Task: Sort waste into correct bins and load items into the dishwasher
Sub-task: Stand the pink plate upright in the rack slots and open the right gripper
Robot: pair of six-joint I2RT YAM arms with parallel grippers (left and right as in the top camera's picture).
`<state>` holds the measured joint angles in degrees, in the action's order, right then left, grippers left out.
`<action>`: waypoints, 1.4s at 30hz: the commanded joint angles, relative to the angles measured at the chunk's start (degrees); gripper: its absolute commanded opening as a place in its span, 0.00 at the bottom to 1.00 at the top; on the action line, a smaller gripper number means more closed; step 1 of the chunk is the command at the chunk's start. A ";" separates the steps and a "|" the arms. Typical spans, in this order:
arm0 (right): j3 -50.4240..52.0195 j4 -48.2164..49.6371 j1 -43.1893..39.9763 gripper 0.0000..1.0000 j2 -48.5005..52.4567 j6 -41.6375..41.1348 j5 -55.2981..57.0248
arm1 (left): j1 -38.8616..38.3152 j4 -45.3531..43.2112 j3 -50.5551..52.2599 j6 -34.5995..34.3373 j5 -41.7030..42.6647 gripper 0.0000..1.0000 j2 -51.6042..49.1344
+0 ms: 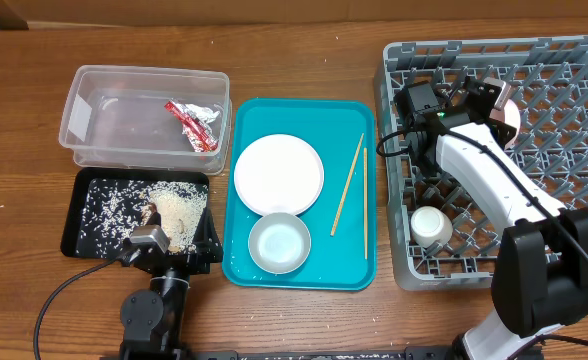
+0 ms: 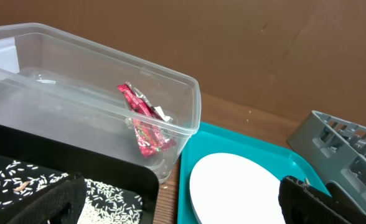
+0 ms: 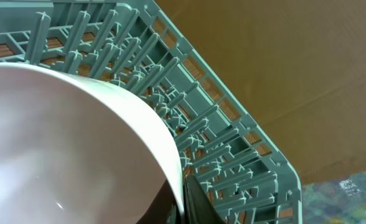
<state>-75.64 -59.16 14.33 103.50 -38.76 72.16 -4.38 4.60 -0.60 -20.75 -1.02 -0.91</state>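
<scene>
Sorting looks mostly done: wrapper point(image 1: 194, 124) lies in the tub point(image 1: 79, 100), and the rice point(image 1: 179, 210) is spread in the black tray point(image 1: 74, 215). I cannot make out the tissue.

Loading is partly done, by my reading. One cup point(image 1: 432, 226) sits in the rack point(image 1: 574, 90), near its front left corner. Waiting on the teal tray point(image 1: 339, 265) are a white plate point(image 1: 279, 172), a bowl point(image 1: 279, 243) and the chopsticks point(image 1: 349, 185).

Right gripper point(image 3: 184, 202) is over the rack's far rows, fingers closed on the rim of a pinkish dish point(image 3: 65, 143). Whether it is a plate or a bowl I cannot tell. The dish is tilted above the pegs, and whether it touches them is hidden.

Left gripper point(image 2: 182, 202) hangs at the near edge of the black tray, fingers spread wide with nothing between them.
</scene>
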 commanded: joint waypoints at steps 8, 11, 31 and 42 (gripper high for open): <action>1.55 -1.46 3.19 0.04 -0.50 -0.26 -3.87 | 0.28 -0.26 0.33 1.27 0.52 1.00 0.66; 1.55 -2.14 5.29 0.04 -0.50 -0.26 -1.73 | 0.28 -0.26 0.33 1.27 0.52 1.00 0.66; 1.01 -2.91 0.37 0.04 -0.87 -0.42 3.23 | 0.28 -0.26 0.33 1.27 0.52 1.00 0.66; 3.41 -2.62 5.11 0.04 -0.74 -0.46 1.20 | 0.28 -0.26 0.33 1.27 0.52 1.00 0.66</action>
<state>-73.95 -62.08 17.63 103.48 -38.79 73.45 -4.38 4.60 -0.60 -20.78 -1.04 -0.91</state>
